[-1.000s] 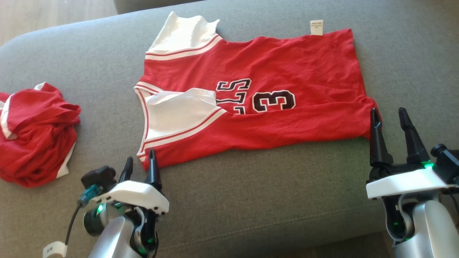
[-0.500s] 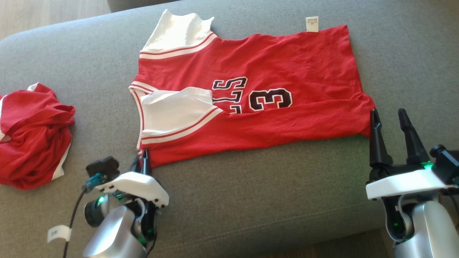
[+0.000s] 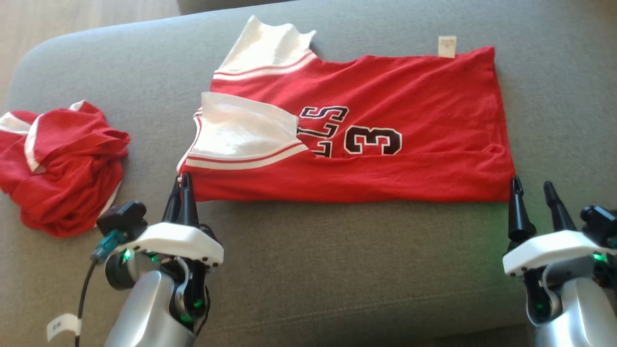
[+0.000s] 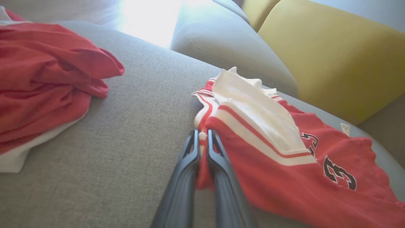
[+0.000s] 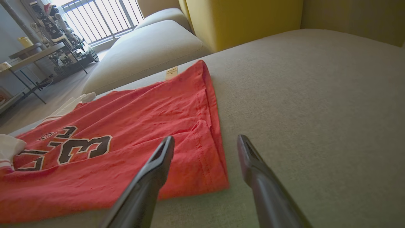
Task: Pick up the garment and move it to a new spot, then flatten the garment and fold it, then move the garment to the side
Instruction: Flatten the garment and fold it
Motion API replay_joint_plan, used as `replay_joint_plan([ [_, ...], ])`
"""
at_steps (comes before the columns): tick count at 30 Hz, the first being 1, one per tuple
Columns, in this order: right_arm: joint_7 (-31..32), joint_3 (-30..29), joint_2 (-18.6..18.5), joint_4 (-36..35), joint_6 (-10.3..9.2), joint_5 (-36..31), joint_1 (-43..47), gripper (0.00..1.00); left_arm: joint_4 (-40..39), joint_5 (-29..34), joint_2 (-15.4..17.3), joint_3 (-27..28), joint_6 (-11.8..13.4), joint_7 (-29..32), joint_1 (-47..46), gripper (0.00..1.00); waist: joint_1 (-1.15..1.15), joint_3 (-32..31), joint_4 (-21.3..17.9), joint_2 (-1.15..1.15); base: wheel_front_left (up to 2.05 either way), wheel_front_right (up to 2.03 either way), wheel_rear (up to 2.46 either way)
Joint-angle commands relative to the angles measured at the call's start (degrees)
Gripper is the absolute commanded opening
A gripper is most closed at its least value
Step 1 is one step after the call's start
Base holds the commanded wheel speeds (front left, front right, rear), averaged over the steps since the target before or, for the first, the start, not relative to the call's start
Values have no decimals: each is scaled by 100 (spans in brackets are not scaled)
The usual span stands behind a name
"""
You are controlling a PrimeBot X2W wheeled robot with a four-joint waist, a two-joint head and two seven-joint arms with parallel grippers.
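The garment [image 3: 361, 164] is a red jersey with white sleeves and black numerals, spread on the grey sofa seat [image 3: 337, 270]. My left gripper [image 3: 183, 179] is shut on its near left corner. In the left wrist view the two fingers [image 4: 202, 133] pinch the red and white hem of the garment [image 4: 284, 177]. My right gripper [image 3: 532, 183] stands open just off the near right corner. In the right wrist view its left finger lies over the corner of the garment [image 5: 126, 126] and the gripper [image 5: 205, 139] holds nothing.
A second red and white garment [image 3: 62, 164] lies crumpled at the left of the seat, also in the left wrist view [image 4: 41, 79]. A yellow back cushion [image 4: 332, 53] rises behind the seat. The seat's front edge runs well below both grippers.
My left gripper moved up to the garment's near left corner and shut on it. The near edge now lies straighter. The head view has shifted. The right gripper stays open.
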Motion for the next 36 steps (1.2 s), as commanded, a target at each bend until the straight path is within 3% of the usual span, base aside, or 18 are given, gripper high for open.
replay_joint_plan([
  [1,32,108,-4,1,-1,103,-268,100,-293,39,80,238,24,-35,-26,0,0,-9,74,0,0,0,0],
  [8,148,-92,-3,935,-1,475,-675,100,-517,7,80,64,-26,-35,75,0,0,18,241,0,0,0,0],
  [17,56,-218,-2,1767,-1,453,-1141,100,-559,14,80,-120,-52,-35,31,0,0,178,329,0,0,0,0],
  [23,84,48,-2,2078,-1,612,-1382,100,-519,26,80,-157,-36,-35,-21,0,0,300,333,0,0,0,0],
  [24,113,131,-2,2100,-1,642,-1405,90,-506,34,80,-166,-34,-35,-29,0,0,314,328,0,0,0,0],
  [25,136,204,-5,2119,-1,635,-1423,33,-490,53,80,-176,-29,-35,-37,0,0,324,321,0,0,0,0],
  [26,136,204,-5,2119,-1,635,-1423,33,-490,53,80,-176,-29,-35,-37,0,0,324,321,0,0,0,0],
  [27,141,262,-20,2135,-1,622,-1434,0,-472,73,80,-186,-23,-35,-43,0,0,325,315,0,0,0,0],
  [36,154,533,-293,2097,-1,611,-1323,0,-202,223,80,-185,-17,-35,80,0,0,99,218,0,0,0,0],
])
